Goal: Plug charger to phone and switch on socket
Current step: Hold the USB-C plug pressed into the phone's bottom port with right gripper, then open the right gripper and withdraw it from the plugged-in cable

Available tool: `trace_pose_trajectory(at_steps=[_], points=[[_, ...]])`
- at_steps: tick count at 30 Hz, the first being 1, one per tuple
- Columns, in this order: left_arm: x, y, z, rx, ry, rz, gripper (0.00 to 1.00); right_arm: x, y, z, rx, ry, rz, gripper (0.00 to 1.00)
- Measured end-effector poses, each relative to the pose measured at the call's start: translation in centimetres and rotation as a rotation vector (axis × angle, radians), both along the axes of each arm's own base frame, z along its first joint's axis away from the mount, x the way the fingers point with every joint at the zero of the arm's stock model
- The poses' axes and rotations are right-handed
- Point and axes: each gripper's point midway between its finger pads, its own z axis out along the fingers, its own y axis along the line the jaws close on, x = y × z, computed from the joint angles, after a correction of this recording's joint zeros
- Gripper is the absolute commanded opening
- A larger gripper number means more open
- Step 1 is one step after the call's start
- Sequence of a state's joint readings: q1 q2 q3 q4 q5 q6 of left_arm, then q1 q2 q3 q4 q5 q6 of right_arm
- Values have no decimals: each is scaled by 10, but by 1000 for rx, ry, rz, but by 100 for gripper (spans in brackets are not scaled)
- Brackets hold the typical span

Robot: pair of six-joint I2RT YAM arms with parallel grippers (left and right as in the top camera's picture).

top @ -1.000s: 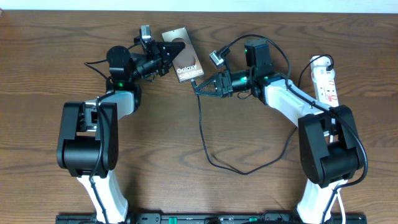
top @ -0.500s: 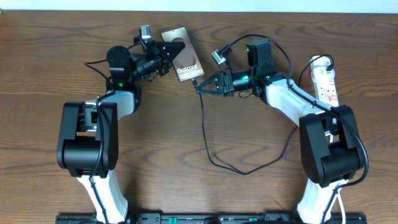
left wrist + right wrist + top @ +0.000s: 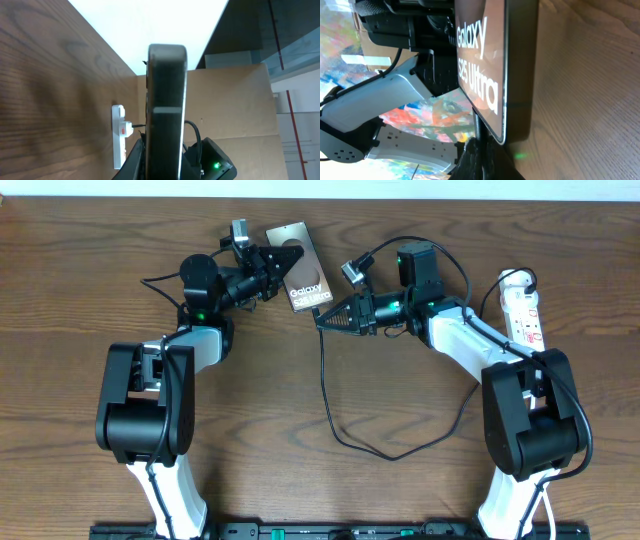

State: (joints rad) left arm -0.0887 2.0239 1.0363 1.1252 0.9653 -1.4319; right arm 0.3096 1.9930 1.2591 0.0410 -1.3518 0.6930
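The phone [image 3: 305, 285], pinched in the left gripper [image 3: 280, 265], has edged right toward the right gripper [image 3: 322, 321], which clamps the charger [image 3: 325, 395] tip at the phone's end. Plugging looks finished; the socket [image 3: 524, 305], far right, awaits switching.

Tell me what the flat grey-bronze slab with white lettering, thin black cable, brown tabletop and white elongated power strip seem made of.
Flat grey-bronze slab: satin metallic-looking face with faint sheen; metal, glass or printed dummy, unclear.
Thin black cable: flexible rubbery sheath, judging by its loose loop.
Brown tabletop: matte wood or wood-look laminate, grain visible.
White elongated power strip: smooth moulded plastic, likely.
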Motion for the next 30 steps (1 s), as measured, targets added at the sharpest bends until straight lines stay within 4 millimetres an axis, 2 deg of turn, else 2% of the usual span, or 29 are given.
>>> trace_pose_trajectory(at_steps=[8, 9, 11, 13, 15, 18, 22, 25, 30], points=[[-1, 0, 0, 0, -1, -4, 7, 2, 0, -2, -7, 3, -12, 1], [-1, 0, 0, 0, -1, -4, 7, 2, 0, -2, -7, 4, -13, 5], [-1, 0, 0, 0, 0, -8, 7, 4, 0, -2, -12, 10, -22, 44], [-8, -7, 0, 2, 2, -53, 7, 10, 1, -5, -33, -7, -54, 66], [-14, -13, -1, 2, 3, -90, 7, 13, 1, -6, -40, -17, -69, 77], [-19, -17, -1, 3, 3, -122, 7, 16, 1, -2, -28, -48, -72, 98], [-14, -3, -1, 6, 0, -96, 7, 19, -3, 0, -19, -64, -76, 99], [-7, 16, -13, 30, 37, -56, 7, 25, -12, 5, -18, -78, -99, 99], [-8, 39, -73, 105, 281, 6, 7, 32, -36, 20, -66, -101, -183, 99]])
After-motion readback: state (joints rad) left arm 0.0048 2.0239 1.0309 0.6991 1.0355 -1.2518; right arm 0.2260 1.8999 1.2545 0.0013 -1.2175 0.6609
